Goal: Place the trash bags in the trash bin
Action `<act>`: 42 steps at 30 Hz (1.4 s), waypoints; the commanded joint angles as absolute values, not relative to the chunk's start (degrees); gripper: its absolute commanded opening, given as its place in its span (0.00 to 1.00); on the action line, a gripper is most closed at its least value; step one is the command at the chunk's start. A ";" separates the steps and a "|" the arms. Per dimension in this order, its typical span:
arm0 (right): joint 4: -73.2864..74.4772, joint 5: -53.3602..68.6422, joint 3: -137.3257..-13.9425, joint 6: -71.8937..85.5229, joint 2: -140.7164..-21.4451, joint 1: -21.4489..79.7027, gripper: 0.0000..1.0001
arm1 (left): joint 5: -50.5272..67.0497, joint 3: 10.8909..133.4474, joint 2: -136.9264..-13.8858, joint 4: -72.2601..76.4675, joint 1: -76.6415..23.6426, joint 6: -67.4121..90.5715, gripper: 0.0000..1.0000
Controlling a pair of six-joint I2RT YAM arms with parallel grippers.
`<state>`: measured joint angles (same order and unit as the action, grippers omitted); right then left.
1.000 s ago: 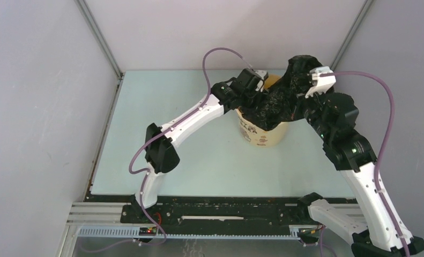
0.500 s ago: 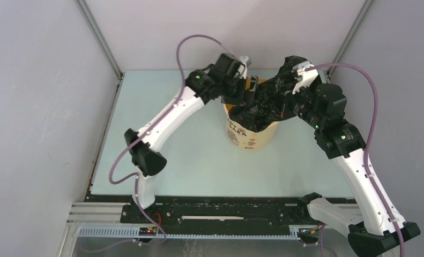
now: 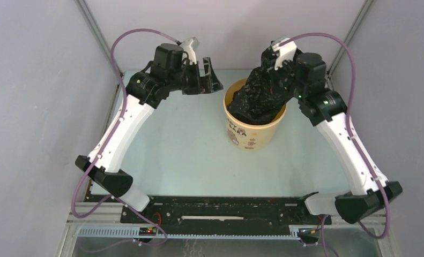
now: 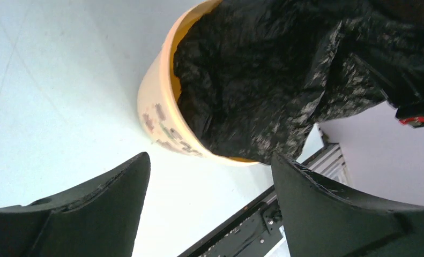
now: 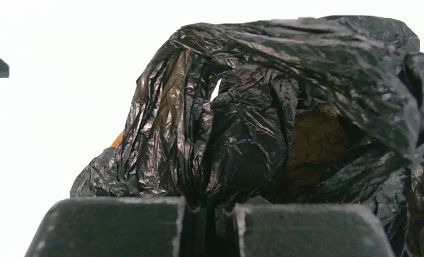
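Inside trash bin (image 3: 255, 133), glossy crinkled black trash bags (image 3: 259, 96), spilling above rim

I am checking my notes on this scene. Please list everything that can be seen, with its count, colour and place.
trash bag: one crumpled bundle, glossy black, partly inside the bin, top rising above the rim
trash bin: one, pale yellow with small pictures, upright on the table
table: one, pale blue-green, under the bin
walls: grey-white, left, back and right
cables: two, purple, one looping over each arm
arms: two, white with black joints, either side of the bin
left gripper: one, black, open and empty, left of the bin
right gripper: one, black, shut on the trash bag
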<state>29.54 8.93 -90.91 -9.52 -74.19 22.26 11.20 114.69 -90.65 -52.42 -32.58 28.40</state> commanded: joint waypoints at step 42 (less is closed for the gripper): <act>27.30 36.39 -73.14 10.47 -81.24 27.22 0.00 | 24.25 76.51 -71.77 -27.87 -25.40 46.07 0.82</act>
<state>27.55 30.28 -73.43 8.10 -79.09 25.10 24.01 79.88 -78.00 -33.17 -25.69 41.58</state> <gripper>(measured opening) 0.007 0.816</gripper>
